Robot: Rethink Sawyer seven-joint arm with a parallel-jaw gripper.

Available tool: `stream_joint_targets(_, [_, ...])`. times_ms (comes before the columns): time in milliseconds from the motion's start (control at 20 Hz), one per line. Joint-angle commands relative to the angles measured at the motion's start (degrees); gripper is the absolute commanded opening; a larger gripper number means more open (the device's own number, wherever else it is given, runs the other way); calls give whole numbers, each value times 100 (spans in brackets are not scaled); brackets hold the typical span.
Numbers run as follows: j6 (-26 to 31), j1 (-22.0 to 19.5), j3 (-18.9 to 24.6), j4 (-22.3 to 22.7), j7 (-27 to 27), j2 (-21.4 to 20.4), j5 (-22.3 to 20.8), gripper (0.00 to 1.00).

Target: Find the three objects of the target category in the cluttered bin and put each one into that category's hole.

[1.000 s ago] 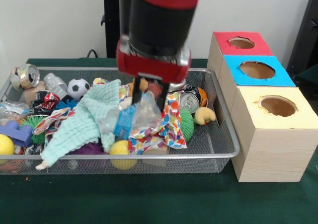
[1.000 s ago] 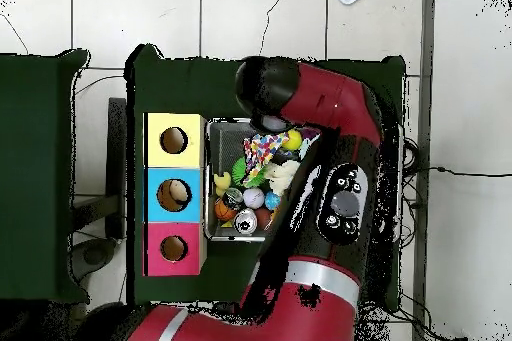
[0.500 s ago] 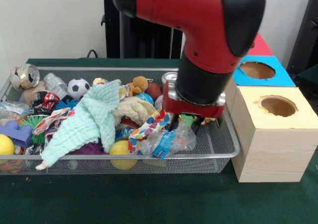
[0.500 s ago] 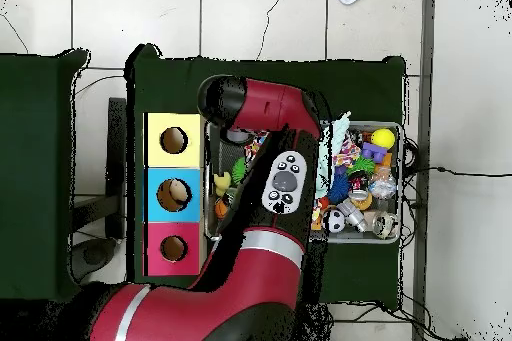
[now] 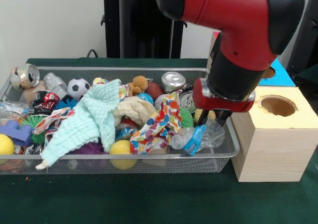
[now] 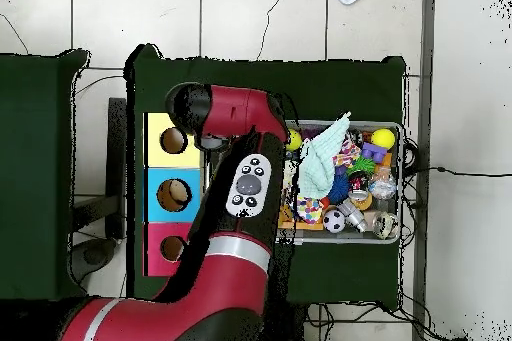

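Observation:
My gripper (image 5: 212, 121) hangs at the right end of the wire mesh bin (image 5: 99, 69), close to the boxes. It is shut on a clear crumpled water bottle (image 5: 197, 137) with a blue-and-white label, which hangs tilted just above the bin's right front corner. The blue-surround hole is mostly hidden behind the arm in the front view; only a strip of its blue surround (image 5: 281, 73) shows. In the overhead view the blue-surround hole (image 6: 173, 194) is the middle one of three, and the arm (image 6: 230, 127) covers the gripper. Other clear plastic bottles show at the bin's left end in the front view.
The yellow-surround hole (image 5: 277, 105) is on the nearest box, right beside the gripper. The bin holds a mint cloth (image 5: 89, 117), a patterned cloth (image 5: 159, 125), metal cans (image 5: 174, 79) (image 5: 26, 76), a small football (image 5: 78, 87), a yellow ball (image 5: 121, 148) and other toys.
The gripper took the bottle from the bin's middle and carried it to the picture's right in the front view, to the bin's right end beside the boxes.

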Motion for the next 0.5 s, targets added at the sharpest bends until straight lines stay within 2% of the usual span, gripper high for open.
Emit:
stream_joint_targets(50, [829,-92,178,31,581,-365,-224,0])
stream_joint_targets(250, [1321,-191,97,-275,210,-390,-405,0])
stream_joint_targets(500, [1306,-140,29,-76,242,-591,-441,0])
